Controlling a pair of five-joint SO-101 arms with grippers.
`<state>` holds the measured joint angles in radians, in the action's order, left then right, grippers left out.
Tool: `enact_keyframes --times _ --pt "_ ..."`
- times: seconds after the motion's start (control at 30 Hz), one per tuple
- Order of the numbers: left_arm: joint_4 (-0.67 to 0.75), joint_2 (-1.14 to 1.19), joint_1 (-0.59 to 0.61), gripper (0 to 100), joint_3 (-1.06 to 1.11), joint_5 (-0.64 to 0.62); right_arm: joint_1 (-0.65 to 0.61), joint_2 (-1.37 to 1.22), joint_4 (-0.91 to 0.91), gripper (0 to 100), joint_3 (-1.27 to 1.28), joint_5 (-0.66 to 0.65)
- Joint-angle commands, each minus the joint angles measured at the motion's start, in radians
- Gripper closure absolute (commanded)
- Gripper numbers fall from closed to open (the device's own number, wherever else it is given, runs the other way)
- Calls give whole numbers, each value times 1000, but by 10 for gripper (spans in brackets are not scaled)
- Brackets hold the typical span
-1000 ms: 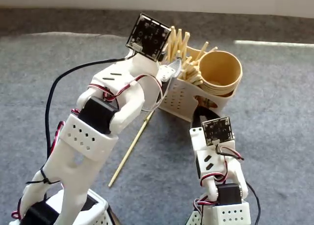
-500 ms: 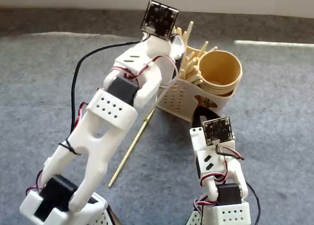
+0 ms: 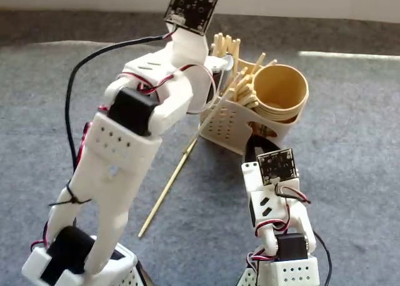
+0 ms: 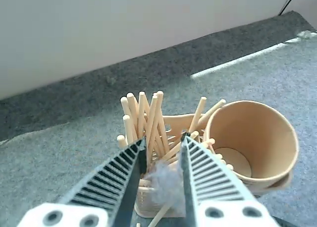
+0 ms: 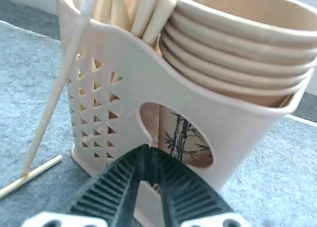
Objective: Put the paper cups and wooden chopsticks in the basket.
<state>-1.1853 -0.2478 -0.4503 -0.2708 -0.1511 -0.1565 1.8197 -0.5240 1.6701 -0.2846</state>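
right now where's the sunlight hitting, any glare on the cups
High view: a bright strip on the mat beyond the cups, no glare on them. Left wrist view: a strip crosses the mat behind the cups. Right wrist view: basket evenly lit, its cutout dim inside.

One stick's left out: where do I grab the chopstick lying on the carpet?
Probably the chopstick at mid-length, straight down from above, jaws across it: it lies flat on the carpet, and its far end sits close to the basket, leaving little room there.
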Motion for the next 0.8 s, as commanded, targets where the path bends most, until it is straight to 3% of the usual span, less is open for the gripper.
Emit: enact_keyframes --times 0.0,0.17,0.37,0.77 --pt "-110 -65 -50 873 -101 17 7 19 33 994 82 3" --pt "-273 -76 -101 874 -127 98 7 19 33 994 84 3" --pt "-443 -76 -104 875 -122 95 10 19 33 994 84 3" --pt "-454 -82 -117 937 -8 103 10 19 33 994 82 3"
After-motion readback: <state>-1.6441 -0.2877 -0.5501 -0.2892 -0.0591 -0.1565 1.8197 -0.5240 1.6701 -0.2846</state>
